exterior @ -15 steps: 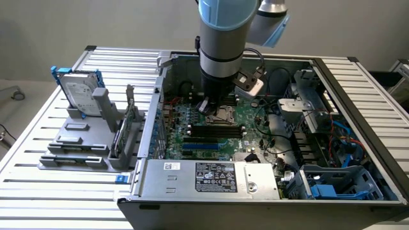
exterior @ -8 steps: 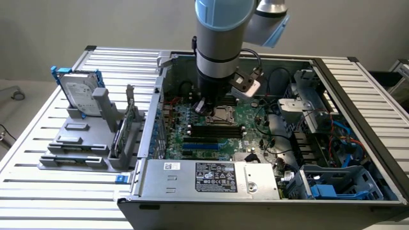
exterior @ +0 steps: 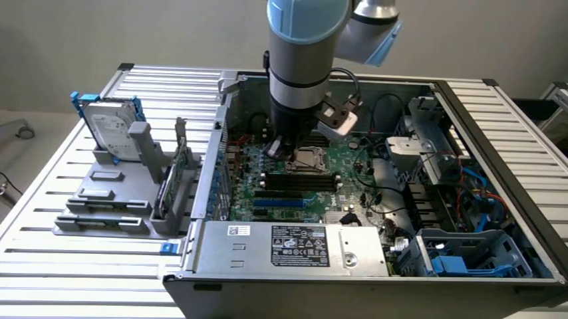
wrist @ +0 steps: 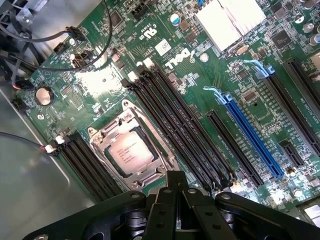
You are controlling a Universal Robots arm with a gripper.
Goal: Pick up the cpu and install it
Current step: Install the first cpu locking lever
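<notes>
We see the cpu (wrist: 131, 154) seated in its socket (wrist: 131, 150) just beyond our fingers (wrist: 174, 186), pressed together and empty.

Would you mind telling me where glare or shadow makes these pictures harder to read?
Wrist view: a bright glare patch washes out the motherboard near the socket, and the heatsink is blown out to white, while the cpu stays legible. Exterior view: the arm shadows the socket area, and the case interior is dim.
</notes>
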